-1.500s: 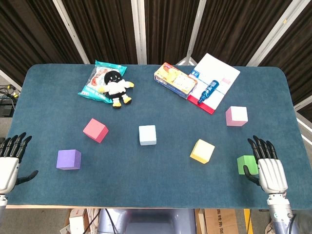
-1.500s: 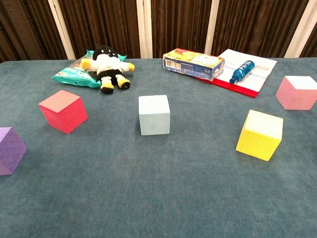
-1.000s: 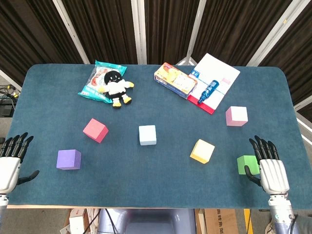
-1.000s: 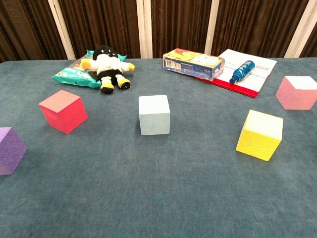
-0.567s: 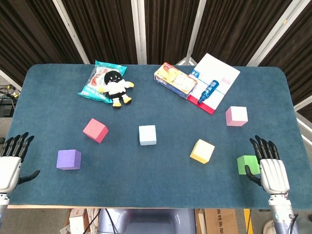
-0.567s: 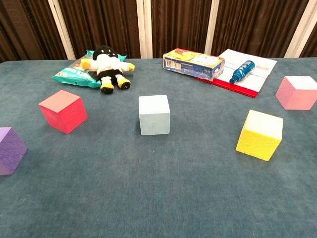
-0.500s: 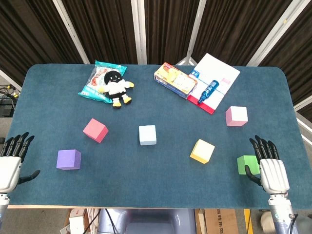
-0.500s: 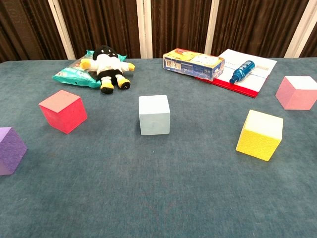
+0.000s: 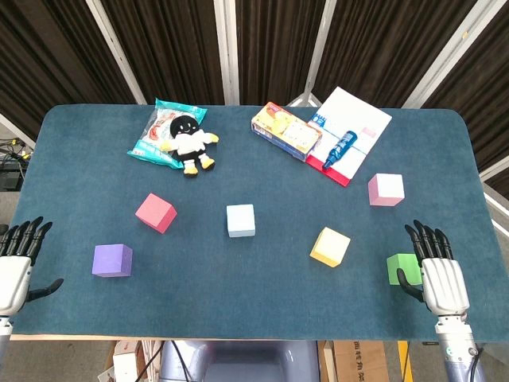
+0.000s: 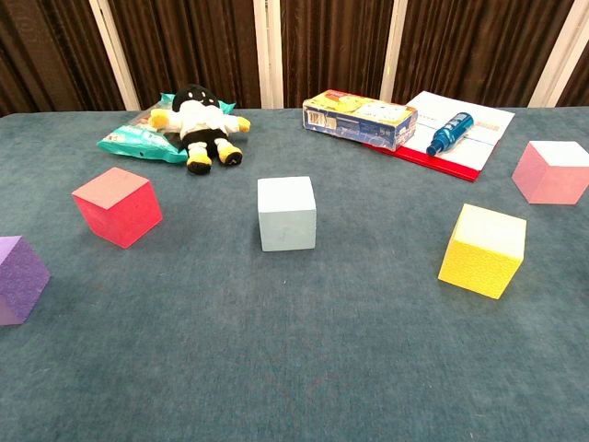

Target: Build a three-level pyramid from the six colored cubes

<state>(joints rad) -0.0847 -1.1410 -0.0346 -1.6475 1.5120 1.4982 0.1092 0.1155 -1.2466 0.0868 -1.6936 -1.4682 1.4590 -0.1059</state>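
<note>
While box [image 10: 360,119] print is too small to read, both hands [image 9: 443,280] lie spread, holding nothing.

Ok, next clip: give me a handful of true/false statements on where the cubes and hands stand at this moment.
1. All six cubes lie apart on the table, none stacked. True.
2. The right hand grips the green cube. False: it holds nothing, fingers spread, beside the cube.
3. The blue bottle lies on the white booklet. True.
4. The yellow cube sits on the light blue cube. False: both rest on the table, apart.
5. The left hand holds the purple cube. False: it is empty at the table edge, away from the cube.
</note>
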